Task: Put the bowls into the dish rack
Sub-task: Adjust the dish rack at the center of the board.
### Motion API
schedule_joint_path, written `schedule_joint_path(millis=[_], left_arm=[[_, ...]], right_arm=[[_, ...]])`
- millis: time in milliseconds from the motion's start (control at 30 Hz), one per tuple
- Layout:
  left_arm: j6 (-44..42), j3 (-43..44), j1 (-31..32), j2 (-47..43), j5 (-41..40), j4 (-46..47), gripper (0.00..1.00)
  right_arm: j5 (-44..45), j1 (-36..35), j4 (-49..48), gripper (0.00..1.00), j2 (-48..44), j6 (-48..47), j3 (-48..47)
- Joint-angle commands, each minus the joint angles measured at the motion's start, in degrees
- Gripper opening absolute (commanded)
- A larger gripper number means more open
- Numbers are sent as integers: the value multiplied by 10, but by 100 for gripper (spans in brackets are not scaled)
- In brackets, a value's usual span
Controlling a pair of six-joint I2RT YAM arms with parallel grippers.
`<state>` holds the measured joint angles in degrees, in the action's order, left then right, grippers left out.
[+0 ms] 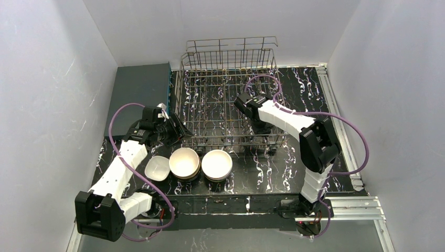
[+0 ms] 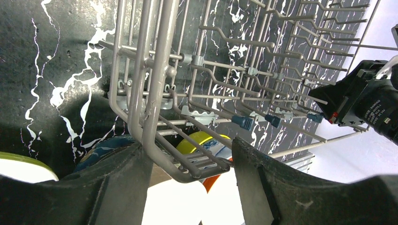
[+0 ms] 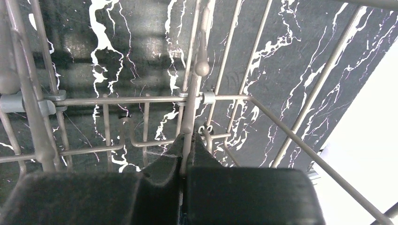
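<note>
The dish rack (image 1: 225, 100), a silver wire basket, stands at the back middle with no bowl showing in it. In front of it sit a white bowl (image 1: 157, 168) and two stacks of bowls (image 1: 184, 163) (image 1: 216, 165). My left gripper (image 1: 181, 131) is at the rack's near left corner. In the left wrist view the left gripper (image 2: 187, 144) has its jaws set wide, and the corner wire (image 2: 187, 164) spans the gap and touches both fingers. A yellow bowl (image 2: 202, 140) and a blue patterned bowl (image 2: 105, 145) show below. My right gripper (image 1: 242, 102) is inside the rack. The right wrist view shows the right gripper (image 3: 187, 140) shut on an upright tine (image 3: 201, 65).
A flat dark grey slab (image 1: 139, 92) lies left of the rack against the back wall. White walls close in the sides and back. A metal rail (image 1: 336, 115) runs along the right edge of the black marbled table (image 1: 294, 84).
</note>
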<state>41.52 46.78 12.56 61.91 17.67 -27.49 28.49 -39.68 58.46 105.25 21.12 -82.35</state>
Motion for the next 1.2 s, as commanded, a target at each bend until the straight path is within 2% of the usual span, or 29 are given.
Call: schedule_joint_path(millis=[0, 167, 233, 300, 400, 500, 600, 700, 767, 867, 1000, 1167], left_arm=[[-22, 4, 6, 6, 25, -47, 58], [-36, 16, 6, -1, 4, -74, 61], [-42, 22, 6, -6, -9, -86, 63], [-46, 28, 6, -10, -23, -98, 66], [-52, 39, 6, -18, -44, -114, 70], [-61, 57, 6, -24, -66, -133, 75], [-73, 79, 6, -34, -91, -158, 77], [-87, 99, 6, -52, -113, -181, 78], [-99, 106, 6, -72, -108, -184, 78], [-106, 109, 6, -100, -74, -175, 78], [-98, 105, 7, -128, -33, -166, 78], [-71, 89, 9, -147, 39, -146, 76]], right_arm=[[4, -27, -21, 1, 20, 2, 15], [23, -26, -7, 1, -7, -10, -3], [23, -26, -3, 16, -25, -15, -18], [25, -26, 3, 37, -40, -24, -32], [45, -26, 15, 55, -57, -30, -55], [57, -25, 29, 66, -69, -33, -77], [63, -25, 30, 72, -84, -38, -88], [56, -23, 15, 81, -107, -46, -85], [23, -19, -15, 91, -139, -54, -70], [-86, 4, -95, 98, -203, -59, -26], [-230, 46, -168, 99, -268, -56, 22], [-363, 106, -183, 99, -277, -53, 37]])
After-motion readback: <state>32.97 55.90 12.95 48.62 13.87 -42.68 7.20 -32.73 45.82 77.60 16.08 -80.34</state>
